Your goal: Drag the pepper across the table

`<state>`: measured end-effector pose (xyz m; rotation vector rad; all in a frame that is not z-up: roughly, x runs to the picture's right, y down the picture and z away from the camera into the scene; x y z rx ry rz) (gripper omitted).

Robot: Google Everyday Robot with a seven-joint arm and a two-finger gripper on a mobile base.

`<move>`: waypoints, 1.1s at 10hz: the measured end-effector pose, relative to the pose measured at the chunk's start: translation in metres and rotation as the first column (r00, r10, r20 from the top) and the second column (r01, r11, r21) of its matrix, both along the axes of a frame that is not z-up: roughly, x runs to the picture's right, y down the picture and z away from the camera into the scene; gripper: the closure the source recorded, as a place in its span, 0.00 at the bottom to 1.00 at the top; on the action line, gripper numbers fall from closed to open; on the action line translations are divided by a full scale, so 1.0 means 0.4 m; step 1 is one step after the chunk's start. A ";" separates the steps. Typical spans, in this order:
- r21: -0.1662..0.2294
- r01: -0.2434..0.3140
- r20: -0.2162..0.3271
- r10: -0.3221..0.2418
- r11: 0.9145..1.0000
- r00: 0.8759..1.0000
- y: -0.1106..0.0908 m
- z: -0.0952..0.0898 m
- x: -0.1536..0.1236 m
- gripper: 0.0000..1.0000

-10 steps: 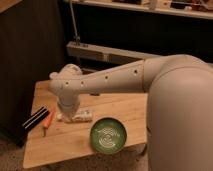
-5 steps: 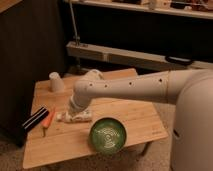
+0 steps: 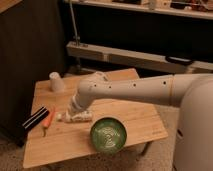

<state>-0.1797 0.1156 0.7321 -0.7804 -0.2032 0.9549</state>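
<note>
Dark room: a black panel [image 3: 30, 45] stands at picture-left, and a pale metal shelf [image 3: 130, 57] runs across the bkgd. The white robot body [image 3: 196, 125] fills the right edge. Its thick white arm [image 3: 135, 90] reaches leftward over the worktop [image 3: 142, 117], a light wood rectangle w/ plank grain running lengthwise.

The arm bends down at the wrist, and the end effector [image 3: 73, 111] is held well above the worktop's middle-left. It is high above a white bottle [image 3: 81, 117] lying on its side. It is shut; can't tell whether it grips anything.

A green bowl [image 3: 108, 134] w/ pale swirl marks sits near the front edge. A black slatted item [image 3: 35, 120] overhangs the left edge. A white cup [image 3: 56, 81] stands upside down at the back-left corner.

The pepper [image 3: 48, 120], small, slim and orange, lies flat between the black item and the bottle, apart from the end effector. Its long axis runs approx. back to front, leaning slightly left, w/ the dark thin end toward the front edge.
</note>
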 end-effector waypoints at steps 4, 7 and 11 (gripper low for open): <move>-0.089 -0.028 -0.017 0.026 0.996 1.000 0.016 0.054 -0.097 0.96; -0.101 0.062 -0.036 -0.066 0.993 0.997 0.015 0.067 -0.204 0.96; -0.115 0.180 -0.075 -0.189 0.977 0.979 0.034 0.089 -0.320 1.00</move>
